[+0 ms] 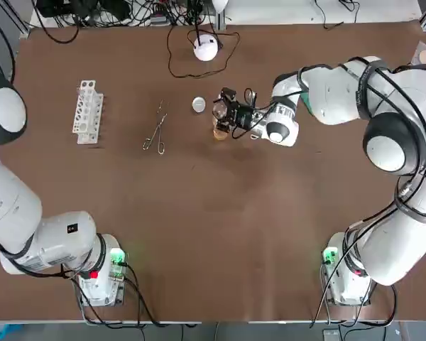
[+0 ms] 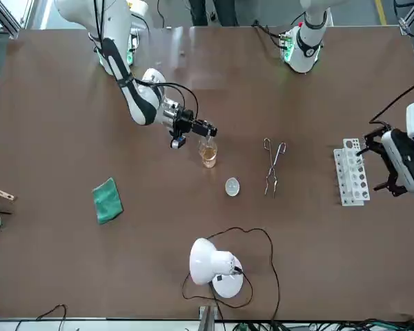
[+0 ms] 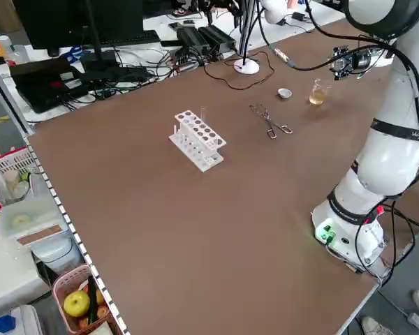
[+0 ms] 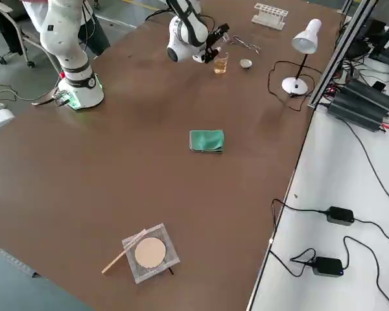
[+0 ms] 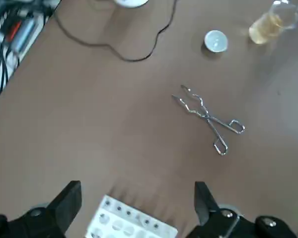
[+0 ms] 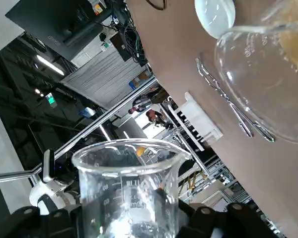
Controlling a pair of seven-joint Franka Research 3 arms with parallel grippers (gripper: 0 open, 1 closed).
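Table (image 1: 199, 234): brown top, smooth with a soft sheen.
Held beaker (image 6: 129, 183): clear glass, glossy; white printed graduations are seen on the wall.
Standing beaker (image 1: 220, 132): clear glass, glossy, tinted amber by the liquid held.
Right tool (image 1: 223, 112): black, matt.
Left tool (image 5: 138, 192): black fingers, matt and smooth.
Tongs (image 1: 156, 132): bare metal, bright sheen.
Test tube rack (image 1: 87, 111): white plastic, smooth.
Lamp (image 2: 214, 265): white shade, glossy.
Cloth (image 4: 207, 140): green fabric, matt, soft folds.
Gauze (image 4: 150, 253): wire mesh, a matt tan disc set at centre.
Arm shell (image 1: 341, 92): white, glossy.
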